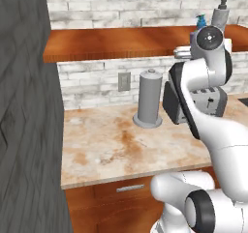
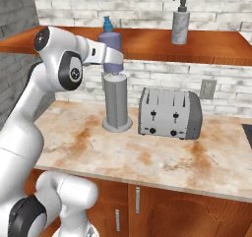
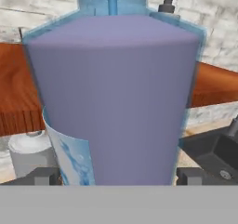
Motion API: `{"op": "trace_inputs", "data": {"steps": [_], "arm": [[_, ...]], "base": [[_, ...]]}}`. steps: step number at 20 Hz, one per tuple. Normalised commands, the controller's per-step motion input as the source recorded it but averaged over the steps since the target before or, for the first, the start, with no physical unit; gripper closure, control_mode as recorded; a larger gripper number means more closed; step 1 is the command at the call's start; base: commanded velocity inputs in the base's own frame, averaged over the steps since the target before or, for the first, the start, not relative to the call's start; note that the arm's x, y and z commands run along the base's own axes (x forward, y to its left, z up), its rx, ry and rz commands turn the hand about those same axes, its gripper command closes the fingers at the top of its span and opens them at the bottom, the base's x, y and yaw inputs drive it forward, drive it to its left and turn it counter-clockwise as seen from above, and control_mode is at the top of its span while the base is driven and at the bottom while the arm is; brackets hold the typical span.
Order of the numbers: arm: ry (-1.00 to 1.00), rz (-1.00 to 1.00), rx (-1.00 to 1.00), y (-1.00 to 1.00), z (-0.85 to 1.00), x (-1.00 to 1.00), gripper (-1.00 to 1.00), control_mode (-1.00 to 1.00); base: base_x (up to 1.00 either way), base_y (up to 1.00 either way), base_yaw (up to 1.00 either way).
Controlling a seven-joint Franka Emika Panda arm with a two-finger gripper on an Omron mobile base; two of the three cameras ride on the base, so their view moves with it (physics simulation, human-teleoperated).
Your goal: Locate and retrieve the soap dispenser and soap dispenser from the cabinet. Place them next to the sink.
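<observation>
Claw (image 3: 116, 176) closed on blue-purple pump bottle (image 3: 111, 97) in front of reddish-brown wooden shelf (image 2: 206, 46) | already clamped | risk: off-centre closing could tip it off shelf onto worktop (image 2: 147, 152)

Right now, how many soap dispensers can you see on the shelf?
1. The blue-purple soap dispenser is held in front of the wooden shelf toward its left, right at the end effector. The speckled grey soap dispenser stands further right, apart from it. None looks hidden.

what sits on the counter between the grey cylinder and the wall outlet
The toaster stands between the grey cylinder and the wall outlet, in the right base view.
</observation>
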Motion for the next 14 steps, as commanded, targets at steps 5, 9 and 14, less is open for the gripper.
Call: {"op": "trace_inputs", "data": {"steps": [5, 9, 14], "arm": [[-0.02, -0.19, 0.0, -0.79, -0.52, -0.1, 1.0, -1.0], [0.0, -0.2, 0.06, -0.63, -0.35, -0.12, 1.0, -1.0], [0.03, -0.11, 0.15, -0.7, -0.54, 0.23, 1.0, -1.0]], "base": [[0.0, 0.0, 0.0], [0.0, 0.0, 0.0], [0.0, 0.0, 0.0]]}}
